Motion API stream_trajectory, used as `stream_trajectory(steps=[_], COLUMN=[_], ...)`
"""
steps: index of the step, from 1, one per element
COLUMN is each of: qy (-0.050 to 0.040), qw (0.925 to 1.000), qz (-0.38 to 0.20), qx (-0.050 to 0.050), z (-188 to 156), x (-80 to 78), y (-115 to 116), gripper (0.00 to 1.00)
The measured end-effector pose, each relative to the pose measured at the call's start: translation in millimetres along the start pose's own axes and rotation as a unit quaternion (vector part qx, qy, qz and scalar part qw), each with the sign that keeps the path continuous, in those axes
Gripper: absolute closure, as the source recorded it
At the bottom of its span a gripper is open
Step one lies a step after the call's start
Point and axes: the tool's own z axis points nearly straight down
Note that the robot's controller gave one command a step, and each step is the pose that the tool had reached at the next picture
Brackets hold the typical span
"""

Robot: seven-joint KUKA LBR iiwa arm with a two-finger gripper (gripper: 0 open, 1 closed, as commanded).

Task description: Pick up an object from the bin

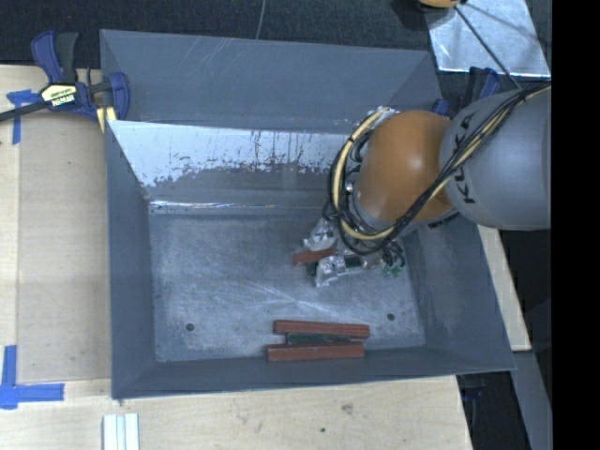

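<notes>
Camera view, tool (328, 259) over bin (131, 251) floor, opening cannot be told, two long red-brown bars (319, 329) nearby

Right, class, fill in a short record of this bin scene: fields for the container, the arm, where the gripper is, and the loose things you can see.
container: grey metal bin
arm: grey arm coming in from the view's right, with an orange cover at its wrist
gripper: gripper low over the bin floor, right of centre
nearest thing: small reddish-brown piece at the gripper; cannot tell whether it is held
other things: upper bar and lower bar, long and reddish-brown, lying side by side near the front wall
</notes>
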Motion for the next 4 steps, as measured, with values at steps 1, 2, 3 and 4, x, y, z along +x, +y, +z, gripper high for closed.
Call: stream_trajectory(steps=[1,2,3,4], qy=[0.0053,-0.0007,-0.0007,0.0108], qw=[1.0000,1.0000,1.0000,0.9999], qz=[0.000,0.001,0.001,-0.004], qx=[0.000,0.000,0.000,0.000], z=[3.7,0.0,0.0,-113.6], x=[3.3,-0.2,-0.2,6.1], y=[0.0,-0.6,-0.6,-2.1], gripper=[0.00,1.00,1.00,1.00])
